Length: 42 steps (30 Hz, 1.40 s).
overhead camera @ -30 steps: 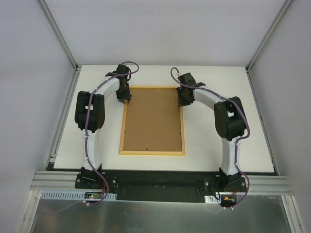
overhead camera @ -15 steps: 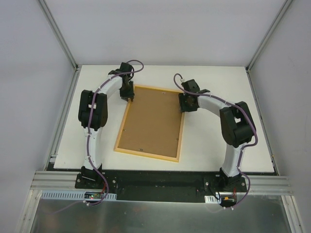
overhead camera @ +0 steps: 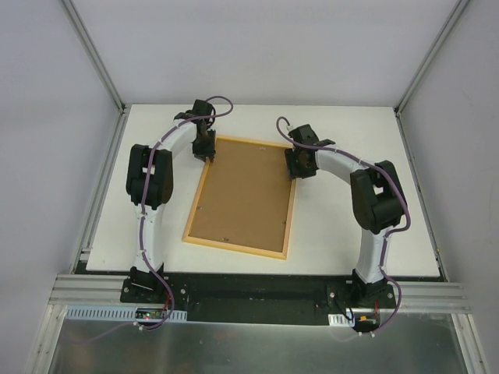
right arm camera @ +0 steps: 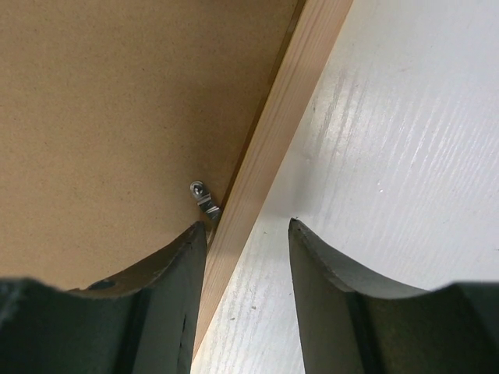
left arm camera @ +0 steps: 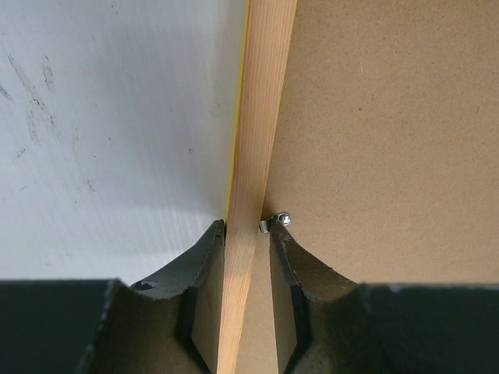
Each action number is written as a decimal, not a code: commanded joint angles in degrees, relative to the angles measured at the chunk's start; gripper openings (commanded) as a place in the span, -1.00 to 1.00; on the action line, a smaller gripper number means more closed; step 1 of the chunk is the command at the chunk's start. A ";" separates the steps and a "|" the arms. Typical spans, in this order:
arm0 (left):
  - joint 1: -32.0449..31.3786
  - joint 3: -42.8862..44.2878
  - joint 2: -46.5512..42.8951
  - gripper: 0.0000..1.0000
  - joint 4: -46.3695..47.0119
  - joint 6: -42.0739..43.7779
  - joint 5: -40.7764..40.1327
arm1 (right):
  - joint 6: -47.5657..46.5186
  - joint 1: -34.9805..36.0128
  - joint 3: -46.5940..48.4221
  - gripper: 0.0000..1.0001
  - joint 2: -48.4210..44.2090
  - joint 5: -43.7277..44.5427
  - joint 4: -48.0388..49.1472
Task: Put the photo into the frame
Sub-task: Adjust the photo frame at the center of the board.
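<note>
Evidently steadying the frame (left arm camera: 257, 117) back-up on the worktop (right arm camera: 390, 156), pinching its left rail with left hand (left arm camera: 246, 234), straddling the other with right hand (right arm camera: 248, 230) spread.

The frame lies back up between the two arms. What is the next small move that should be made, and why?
Probably close the right gripper on the frame. Its jaws stand open astride the frame's right wooden rail, while the left gripper pinches the left rail. With both sides held, the frame, which lies askew on the table, could likely be handled evenly.
</note>
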 commanded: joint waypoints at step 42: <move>-0.33 0.74 3.70 -1.00 0.02 2.06 1.34 | 1.68 -0.28 4.21 -0.15 2.65 -0.74 0.33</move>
